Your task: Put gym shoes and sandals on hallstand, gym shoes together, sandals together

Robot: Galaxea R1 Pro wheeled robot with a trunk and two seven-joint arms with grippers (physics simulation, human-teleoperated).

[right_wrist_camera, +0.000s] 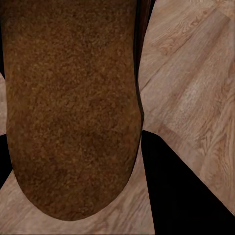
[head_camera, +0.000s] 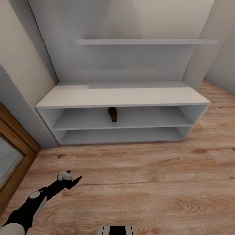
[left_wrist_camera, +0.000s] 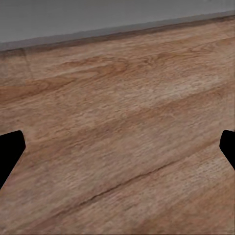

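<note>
Pale grey-white, the hallstand (head_camera: 124,98) stands against the wall ahead, a low bench with two open tiers under it and a long shelf (head_camera: 147,41) higher up the back panel. One brown sandal (head_camera: 112,114) sits in the upper tier, near the middle, pointing out toward the room; the lower tier holds nothing I can make out. Wood-plank corridor floor (head_camera: 147,182) stretches from the rack to the robot. The left hand (head_camera: 72,179) hangs low over the planks at the near left, well away from the rack, its fingers spread wide and holding nothing; in the left wrist view its dark fingertips (left_wrist_camera: 11,147) sit far apart over bare boards. In the right wrist view a second sandal (right_wrist_camera: 73,107), its grainy tan-brown sole side up, lies between the dark fingers (right_wrist_camera: 181,196) of the right hand (right_wrist_camera: 78,161), which are closed on it above the floor. A wooden door frame (head_camera: 16,143) edges the left side.
</note>
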